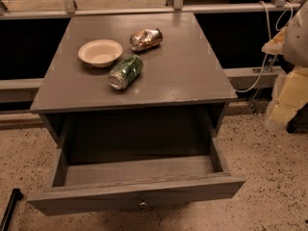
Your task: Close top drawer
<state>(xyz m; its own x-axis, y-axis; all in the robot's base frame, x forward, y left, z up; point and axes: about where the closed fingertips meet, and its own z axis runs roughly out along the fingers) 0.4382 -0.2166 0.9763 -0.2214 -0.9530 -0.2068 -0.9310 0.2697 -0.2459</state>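
The top drawer (96, 198) of the grey cabinet (192, 76) stands pulled far out toward me. Its inside shows only the bare bottom board. Its small round metal knob (142, 204) sits at the centre of the flat front, near the lower edge of the view. My gripper (288, 47) is a pale blurred shape at the right edge. It is to the right of the cabinet top, above and well away from the drawer, and touches nothing on the cabinet. The lower drawer fronts are hidden under the open drawer.
On the cabinet top lie a cream bowl (100, 52), a green can on its side (125, 71) and a crumpled brown can (146, 38). A white cable (262, 57) hangs at the right. A black rod (9, 208) lies on the speckled floor at the lower left.
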